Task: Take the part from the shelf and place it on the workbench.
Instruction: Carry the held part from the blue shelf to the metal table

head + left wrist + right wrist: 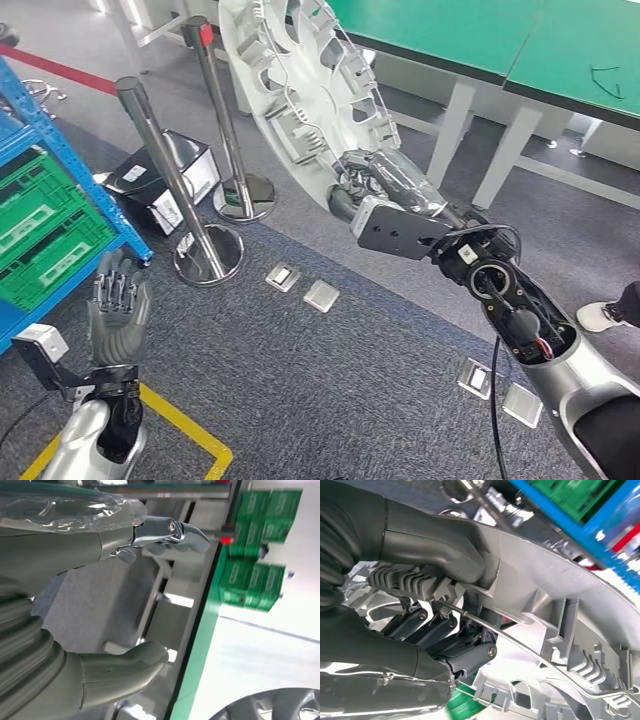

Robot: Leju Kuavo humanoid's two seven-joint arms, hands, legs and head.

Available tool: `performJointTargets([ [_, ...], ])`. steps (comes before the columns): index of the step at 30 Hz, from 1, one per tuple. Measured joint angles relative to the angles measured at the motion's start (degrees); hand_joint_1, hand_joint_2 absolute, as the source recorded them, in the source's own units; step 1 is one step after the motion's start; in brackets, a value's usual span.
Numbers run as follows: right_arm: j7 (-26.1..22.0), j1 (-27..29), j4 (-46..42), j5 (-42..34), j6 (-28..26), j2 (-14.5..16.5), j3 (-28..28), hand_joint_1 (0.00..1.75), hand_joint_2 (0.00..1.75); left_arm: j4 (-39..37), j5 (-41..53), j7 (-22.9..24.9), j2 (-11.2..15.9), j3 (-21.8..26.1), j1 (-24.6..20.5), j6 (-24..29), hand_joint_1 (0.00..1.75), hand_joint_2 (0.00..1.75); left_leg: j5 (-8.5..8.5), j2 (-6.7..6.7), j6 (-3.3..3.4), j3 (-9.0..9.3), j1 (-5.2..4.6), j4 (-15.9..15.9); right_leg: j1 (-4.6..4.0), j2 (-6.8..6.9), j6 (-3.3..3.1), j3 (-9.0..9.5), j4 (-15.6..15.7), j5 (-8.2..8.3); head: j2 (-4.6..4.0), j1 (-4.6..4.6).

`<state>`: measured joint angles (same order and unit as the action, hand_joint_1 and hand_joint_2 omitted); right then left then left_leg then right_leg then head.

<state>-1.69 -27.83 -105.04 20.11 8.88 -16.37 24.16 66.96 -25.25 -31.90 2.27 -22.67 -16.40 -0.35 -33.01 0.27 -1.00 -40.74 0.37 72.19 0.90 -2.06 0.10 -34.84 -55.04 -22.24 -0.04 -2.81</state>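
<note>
One part (302,90), a large silver wheel cover, is in the air at the upper middle of the head view, with the right hand (361,195) grasping its lower rim. In the right wrist view the thumb presses on one face of the rim and the dark fingers (433,627) curl in behind the ribbed clips, so the hold looks like a pinch on the edge, not a wrap around the body. The left hand (117,310) is released, fingers pointing up and apart, at the lower left of the frame, holding nothing.

The green table (453,35) lies across the upper right, beyond the part. The blue shelf (68,160) with green crates (45,230) is at the left edge, well apart from the cover.

The step in hand looks like the carry to the table. Doing it well probably means keeping the rim pinch firm, since the disc's weight hangs far from the fingers, and bringing the disc flat before it meets the tabletop, clear of the table edge.

The cover stands tilted, its inner ribbed face turned toward the camera. Being round, it has no true long axis; its plane runs from the upper left down toward the right hand
</note>
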Motion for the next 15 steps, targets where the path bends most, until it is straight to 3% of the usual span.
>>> performJointTargets([
  [1, 0.08, 0.26, -0.01, 0.09, -0.05, 0.01, -0.06, 1.75, 1.75, -0.02, 0.09, 0.08, 0.03, 0.00, 0.09, -0.20, 0.00, 1.75, 0.62, -0.04, -0.03, -0.33, 0.02, 0.30, 0.05, -0.83, 0.01, -0.02, -0.02, 0.03, 0.00, 0.07],
  [2, 0.17, 0.51, -0.04, 0.15, -0.08, 0.01, -0.14, 1.75, 1.75, -0.03, 0.18, 0.17, 0.04, 0.00, 0.10, -0.44, 0.00, 1.75, 2.29, -0.21, 0.02, 0.54, 0.07, -1.89, 0.12, -1.67, 0.05, -0.02, -0.05, 0.07, 0.00, 0.14],
  [5, 0.41, 1.11, -0.35, 0.20, -0.31, 0.01, -0.43, 1.75, 1.75, -0.03, 0.55, 0.44, 0.05, 0.00, -0.13, -0.77, 0.00, 1.75, 7.78, -3.18, 0.46, 6.00, 0.48, -14.07, 0.26, -4.01, 0.58, -0.25, -0.24, 0.21, 0.00, 0.28],
  [7, 0.39, 1.27, -0.48, 0.30, -0.60, 0.01, -0.58, 1.75, 1.75, -0.01, 0.77, 0.85, 0.04, 0.00, -0.17, -0.57, 0.00, 1.75, 8.39, -4.07, 0.87, 7.24, 0.45, -16.86, 0.34, -5.27, 1.27, -0.66, -0.24, 0.43, 0.00, 0.21],
  [9, 0.25, 1.52, -0.51, 0.42, -0.78, 0.01, -0.80, 1.75, 1.75, 0.10, 0.86, 1.25, 0.02, 0.00, -0.16, -0.25, 0.00, 1.75, 8.62, -2.61, 1.57, 7.39, 0.32, -17.16, 0.57, -6.08, 2.04, -0.96, -0.03, 0.65, 0.00, 0.17],
  [11, -0.01, 1.76, -0.55, 0.53, -0.86, -0.01, -1.03, 1.75, 1.75, 0.28, 0.90, 1.43, -0.01, 0.00, -0.13, -0.04, 0.00, 1.75, 8.98, -1.29, 2.43, 7.72, 0.40, -17.84, 0.42, -3.72, 2.52, -1.96, -1.98, -0.70, 0.00, -0.20],
  [13, -0.23, 1.94, -0.57, 0.62, -0.90, -0.04, -1.20, 1.75, 1.75, 0.44, 0.95, 1.53, -0.02, 0.00, 0.12, 0.08, 0.00, 1.75, 9.12, -0.13, 2.89, 7.87, 0.29, -18.16, 0.22, 0.02, 2.72, -4.95, -8.90, -4.45, 0.00, -0.86],
  [15, -0.31, 2.25, -0.55, 0.65, -0.98, -0.05, -1.32, 1.75, 1.75, 0.49, 0.97, 1.57, 0.02, 0.00, 0.51, 0.26, 0.00, 1.75, 9.07, 1.09, 2.96, 7.86, 0.12, -18.14, 0.26, 1.39, 2.92, -8.13, -16.34, -7.43, 0.00, -1.22],
])
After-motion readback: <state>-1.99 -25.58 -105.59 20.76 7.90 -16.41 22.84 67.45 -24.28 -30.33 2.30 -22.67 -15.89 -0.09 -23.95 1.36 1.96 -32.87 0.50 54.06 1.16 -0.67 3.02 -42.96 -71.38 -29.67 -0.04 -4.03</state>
